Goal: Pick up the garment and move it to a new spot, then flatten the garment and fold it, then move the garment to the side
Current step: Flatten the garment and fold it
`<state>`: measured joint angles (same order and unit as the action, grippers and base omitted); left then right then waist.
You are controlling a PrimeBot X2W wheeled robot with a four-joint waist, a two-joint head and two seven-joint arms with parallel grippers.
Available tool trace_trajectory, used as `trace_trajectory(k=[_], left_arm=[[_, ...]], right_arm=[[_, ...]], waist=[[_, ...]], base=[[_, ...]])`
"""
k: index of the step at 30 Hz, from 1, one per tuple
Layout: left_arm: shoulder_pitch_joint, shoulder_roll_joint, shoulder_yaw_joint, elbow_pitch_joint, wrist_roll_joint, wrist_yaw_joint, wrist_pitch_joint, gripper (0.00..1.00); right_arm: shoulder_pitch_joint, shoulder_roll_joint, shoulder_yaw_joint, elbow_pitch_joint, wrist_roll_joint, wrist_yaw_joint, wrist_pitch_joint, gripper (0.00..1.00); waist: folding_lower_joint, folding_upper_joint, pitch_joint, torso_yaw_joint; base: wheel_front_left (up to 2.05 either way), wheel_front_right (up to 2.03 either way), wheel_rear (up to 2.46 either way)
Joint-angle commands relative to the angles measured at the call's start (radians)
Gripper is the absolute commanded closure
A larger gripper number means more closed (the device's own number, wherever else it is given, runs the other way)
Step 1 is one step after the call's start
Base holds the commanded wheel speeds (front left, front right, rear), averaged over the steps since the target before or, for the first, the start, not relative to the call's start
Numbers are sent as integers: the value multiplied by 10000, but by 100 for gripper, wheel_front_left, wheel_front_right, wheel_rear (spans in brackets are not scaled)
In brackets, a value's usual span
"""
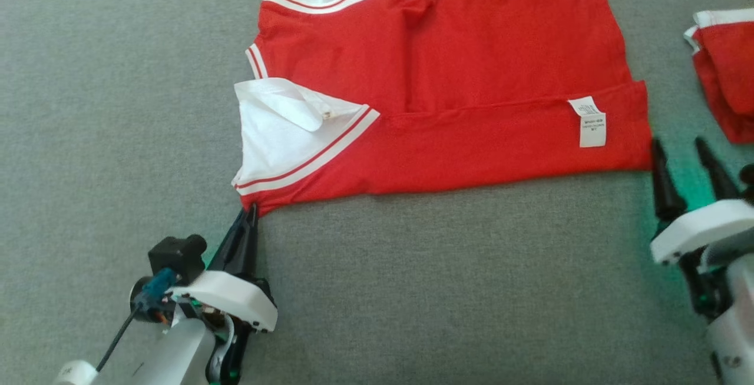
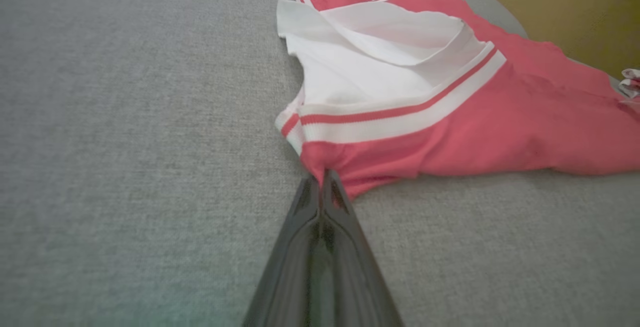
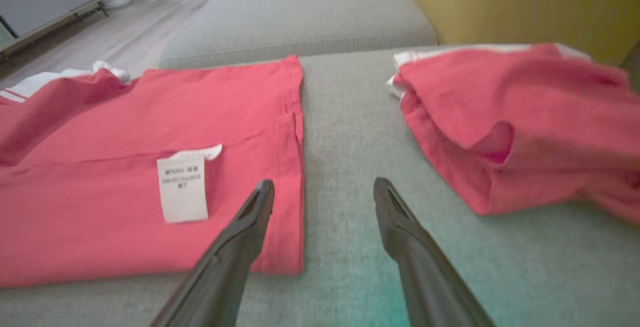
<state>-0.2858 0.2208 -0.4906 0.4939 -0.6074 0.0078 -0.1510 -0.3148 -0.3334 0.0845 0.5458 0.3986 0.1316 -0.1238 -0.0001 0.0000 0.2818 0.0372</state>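
Fold step imo: red garment flat on grey cushion, L gripper clamped on its near-left corner, R gripper jaws apart just beside near hem corner, holding nothing; next prob needs R to close on that corner, then both lift together.

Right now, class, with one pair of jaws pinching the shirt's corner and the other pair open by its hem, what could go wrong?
1. The left jaws pinch only the tip of the red shirt's corner; lifting may let it slip out.
2. The right jaws stand open at the hem, gripping nothing; a one-sided pull would probably skew the fold.
3. The second red garment lies close and could get snagged.
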Motion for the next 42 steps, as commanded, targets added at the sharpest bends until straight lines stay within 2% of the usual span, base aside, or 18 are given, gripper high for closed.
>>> trace_trajectory(k=[1,6,7,8,9,20,29,35,42], left_arm=[[-55,266,222,-252,32,26,-69,100],[-178,365,200,-496,77,59,-46,100],[-198,379,207,-536,68,69,-36,100],[-214,394,217,-572,64,83,-39,100],[-226,410,221,-602,66,94,-47,100],[252,652,175,-1151,86,238,-162,100],[1685,1088,3,-2463,100,671,83,100],[2745,1217,-149,-3323,28,1049,294,100],[3352,1240,-362,-3948,38,1328,483,100]], right_arm=[[113,-17,134,-115,111,-9,102,0],[-25,181,132,480,125,-9,667,2],[-46,215,141,582,145,-9,789,45],[-62,234,165,649,178,-9,890,77],[-68,238,198,685,231,-9,964,100],[494,-420,277,206,950,-9,858,100],[2240,-954,-353,-949,1290,-9,1125,100],[3458,-827,-1032,-1788,1177,-9,1323,100],[4492,-392,-1736,-2771,778,-9,1681,100]], waist=[[1,0,-34,69],[1,0,-5,234],[1,0,6,260],[1,0,18,282],[1,0,27,301],[1,0,-370,281],[1,0,-897,280],[1,0,-1057,295],[1,0,-1128,332]], base=[[0,0,0],[0,0,0],[0,0,0],[0,0,0],[0,0,0],[0,0,0],[0,0,0],[0,0,0],[0,0,0]])
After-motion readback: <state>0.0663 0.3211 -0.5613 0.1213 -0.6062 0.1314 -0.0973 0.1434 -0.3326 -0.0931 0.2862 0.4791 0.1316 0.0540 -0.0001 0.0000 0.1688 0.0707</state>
